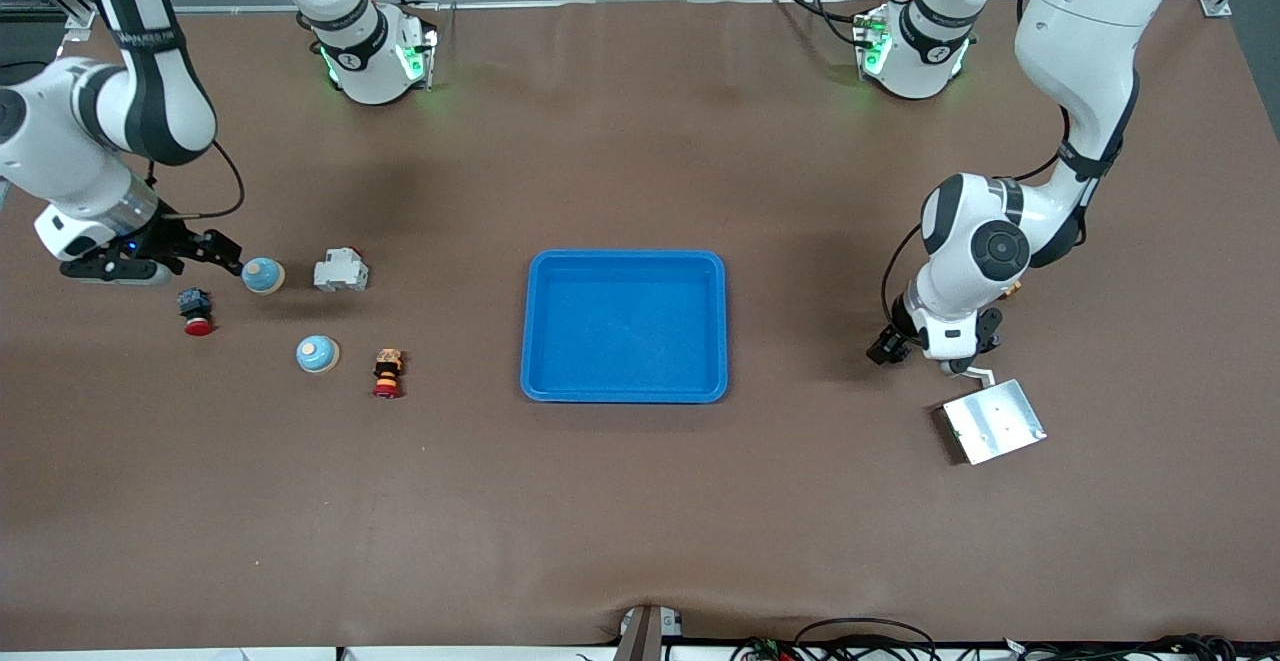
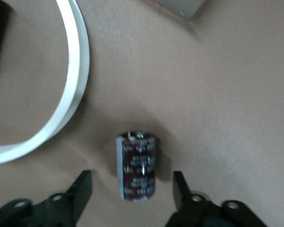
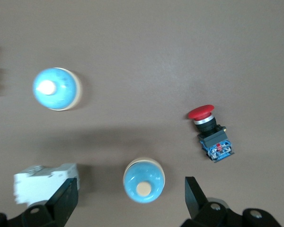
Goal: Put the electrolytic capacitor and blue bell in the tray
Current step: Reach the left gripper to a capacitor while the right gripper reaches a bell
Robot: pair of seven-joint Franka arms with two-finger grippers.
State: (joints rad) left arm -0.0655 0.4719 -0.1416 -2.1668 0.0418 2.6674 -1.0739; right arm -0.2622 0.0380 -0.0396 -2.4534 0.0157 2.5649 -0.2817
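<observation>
Lying on its side, the electrolytic capacitor [image 2: 137, 166] points lengthwise out from between the left gripper's [image 2: 132, 191] wide-open, empty fingers – the right gripper [image 3: 131, 191], likewise spread, is still well above a blue bell [image 3: 143, 180]

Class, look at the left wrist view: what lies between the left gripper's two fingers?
The electrolytic capacitor lies on bare table between the open fingers of the left gripper, touching neither; the left wrist view shows it.
</observation>
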